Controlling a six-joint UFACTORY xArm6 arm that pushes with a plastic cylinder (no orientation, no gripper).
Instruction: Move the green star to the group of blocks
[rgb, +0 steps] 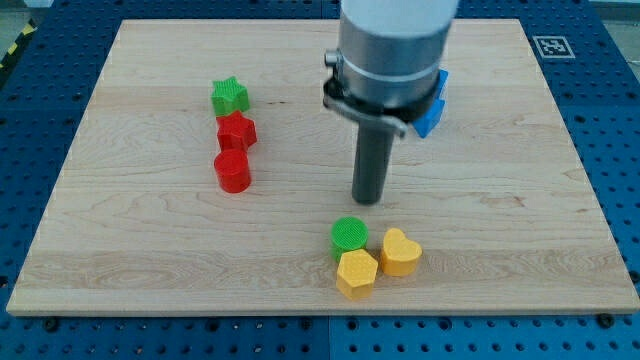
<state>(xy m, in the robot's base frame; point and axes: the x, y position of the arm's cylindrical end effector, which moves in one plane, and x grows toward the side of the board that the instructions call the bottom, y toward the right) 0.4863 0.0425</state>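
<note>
Just above the green cylinder (349, 234), toward the view's top, my tip (369, 200) rests on the wooden board (520, 260); it is a bare rod with no claw, so nothing can be clasped or let go. Beside that green cylinder sit the yellow hexagon (357, 273) and yellow heart (400, 252), a tight cluster. Partly hidden behind the arm, further to the top and right of the cylinder, are blue blocks (432, 110) of unclear shape. Well apart, up and left of the cylinder, the green star (229, 96) touches the red star-like block (237, 131), with the red cylinder (232, 171) just below. I judge the risk to be dragging the red neighbours along, or the star slipping off my tip on the long diagonal push.
</note>
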